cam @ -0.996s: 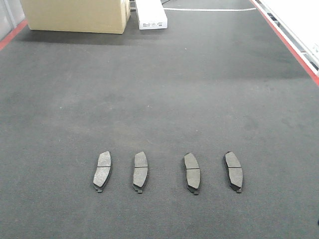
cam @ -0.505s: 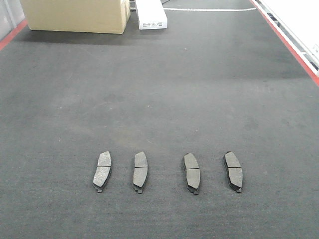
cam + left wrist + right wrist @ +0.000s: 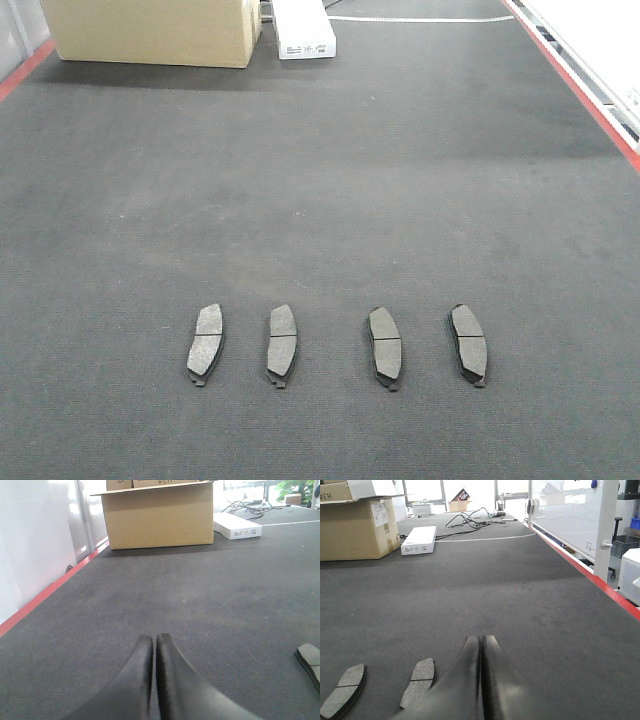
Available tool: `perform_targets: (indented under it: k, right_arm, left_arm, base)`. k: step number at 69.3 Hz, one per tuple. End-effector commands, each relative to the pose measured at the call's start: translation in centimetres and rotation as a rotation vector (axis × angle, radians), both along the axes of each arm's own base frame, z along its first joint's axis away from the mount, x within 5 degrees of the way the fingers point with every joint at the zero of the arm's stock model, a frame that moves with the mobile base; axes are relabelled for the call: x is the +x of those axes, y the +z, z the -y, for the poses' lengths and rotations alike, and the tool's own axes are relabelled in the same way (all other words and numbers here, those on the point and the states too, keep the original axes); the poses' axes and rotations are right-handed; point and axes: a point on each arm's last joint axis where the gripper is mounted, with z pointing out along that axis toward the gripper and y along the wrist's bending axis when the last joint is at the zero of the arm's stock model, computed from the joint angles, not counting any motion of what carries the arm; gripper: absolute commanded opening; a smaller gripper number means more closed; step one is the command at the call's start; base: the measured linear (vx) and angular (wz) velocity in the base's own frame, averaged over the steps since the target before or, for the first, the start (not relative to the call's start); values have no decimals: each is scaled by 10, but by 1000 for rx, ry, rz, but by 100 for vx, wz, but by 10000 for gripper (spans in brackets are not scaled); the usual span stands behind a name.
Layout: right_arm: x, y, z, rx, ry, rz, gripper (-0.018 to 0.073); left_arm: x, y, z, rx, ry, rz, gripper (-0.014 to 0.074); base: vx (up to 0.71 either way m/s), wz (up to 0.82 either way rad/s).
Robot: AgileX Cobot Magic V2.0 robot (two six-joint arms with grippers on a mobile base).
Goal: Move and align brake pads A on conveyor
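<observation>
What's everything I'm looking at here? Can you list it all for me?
brake pads: four, dark grey, in a row across the near belt
conveyor: one, charcoal with red edge strips, under everything
cardboard boxes: several, tan, stacked at far left of belt, another at the far end
white box: one, flat, beside the stacked cardboard boxes
cables: black, at the belt's far end
left gripper: black, shut, empty
right gripper: black, shut, empty

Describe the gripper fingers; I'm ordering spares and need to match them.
Both the left gripper and right gripper have smooth matte black fingers, broad at the base and tapering to rounded tips. No cables, markings or arm links are visible.
</observation>
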Motion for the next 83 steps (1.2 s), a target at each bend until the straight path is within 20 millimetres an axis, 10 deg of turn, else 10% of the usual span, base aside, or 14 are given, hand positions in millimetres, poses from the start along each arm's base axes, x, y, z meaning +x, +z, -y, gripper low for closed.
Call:
perform_targets:
  k: [1, 83]
  right_arm:
    - [0, 0, 0, -8, -8, 62, -6]
    - [0, 0, 0, -9, -8, 61, -6]
  left_arm:
    - [-1, 10, 0, -5, 0, 94, -6]
    - [-1, 10, 0, -5, 0, 94, -6]
  base:
    - [0, 0]
    - [0, 0]
